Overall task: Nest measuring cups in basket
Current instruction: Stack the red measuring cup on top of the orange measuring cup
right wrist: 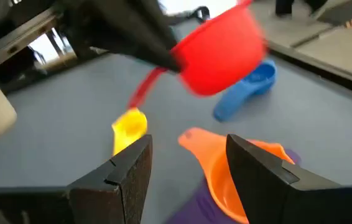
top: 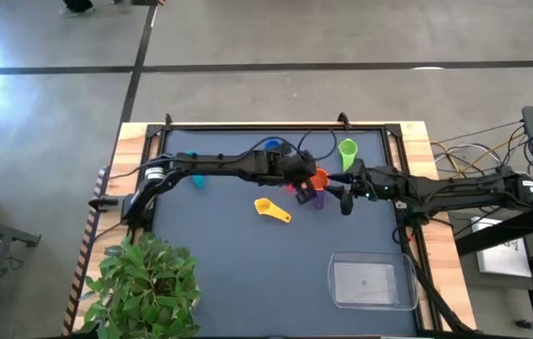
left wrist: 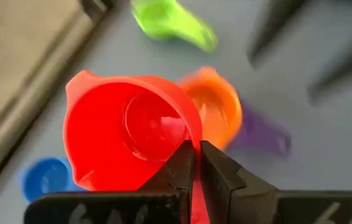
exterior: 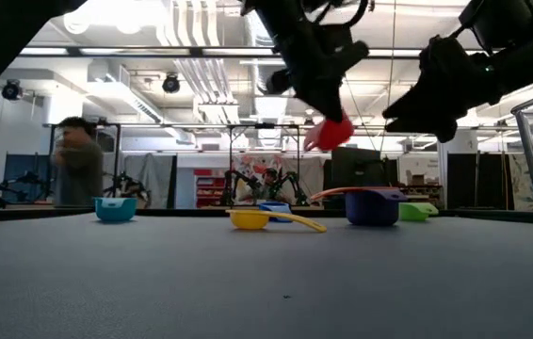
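Observation:
My left gripper (top: pixel 301 179) is shut on the red cup (left wrist: pixel 126 134) and holds it in the air over the middle of the table (exterior: pixel 328 134). The orange cup (exterior: pixel 356 193) sits nested in the purple cup (exterior: pixel 372 209) on the table below. My right gripper (right wrist: pixel 188 174) is open and empty just right of them, above the table (exterior: pixel 427 94), its fingers on either side of the orange cup (right wrist: pixel 226 171) in its wrist view. The yellow cup (top: pixel 271 209), blue cup (top: pixel 271 146), green cup (top: pixel 347 151) and teal cup (top: pixel 196 179) rest on the mat. My left gripper pinches the red cup's flat handle (left wrist: pixel 191 177) between its two fingers, close to the bowl. The handle's free end (right wrist: pixel 140 93) sticks out past the fingers. The cup is lifted clear of the table and tilted, with its open mouth toward the wrist.
The clear basket (top: pixel 372 282) stands near the table's front right. A potted plant (top: pixel 149 282) stands at the front left corner. Black metal rails edge the mat. A person (exterior: pixel 78 165) stands in the room behind the table.

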Controlling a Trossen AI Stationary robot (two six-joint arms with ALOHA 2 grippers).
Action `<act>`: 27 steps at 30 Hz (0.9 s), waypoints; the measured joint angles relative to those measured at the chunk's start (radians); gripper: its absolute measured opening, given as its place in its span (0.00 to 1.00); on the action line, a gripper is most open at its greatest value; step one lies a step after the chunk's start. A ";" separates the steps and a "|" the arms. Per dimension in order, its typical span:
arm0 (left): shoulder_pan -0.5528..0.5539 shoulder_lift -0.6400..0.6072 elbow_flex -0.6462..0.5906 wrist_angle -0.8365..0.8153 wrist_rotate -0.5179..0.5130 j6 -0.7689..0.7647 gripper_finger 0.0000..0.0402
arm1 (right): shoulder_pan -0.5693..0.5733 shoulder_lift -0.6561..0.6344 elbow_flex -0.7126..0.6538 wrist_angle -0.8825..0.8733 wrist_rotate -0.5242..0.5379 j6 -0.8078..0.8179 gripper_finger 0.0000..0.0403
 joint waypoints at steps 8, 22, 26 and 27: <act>-0.001 -0.004 0.009 0.198 -0.218 -0.033 0.00 | 0.000 0.043 -0.025 0.195 0.081 0.002 0.48; -0.002 -0.004 -0.018 0.372 -0.236 -0.033 0.00 | 0.000 0.246 0.110 0.222 0.168 -0.023 0.48; -0.002 -0.004 -0.019 0.354 -0.295 -0.040 0.00 | -0.002 0.260 0.106 0.269 0.209 -0.035 0.48; -0.002 -0.004 -0.020 0.352 -0.299 -0.040 0.00 | -0.004 0.260 0.102 0.280 0.212 -0.037 0.48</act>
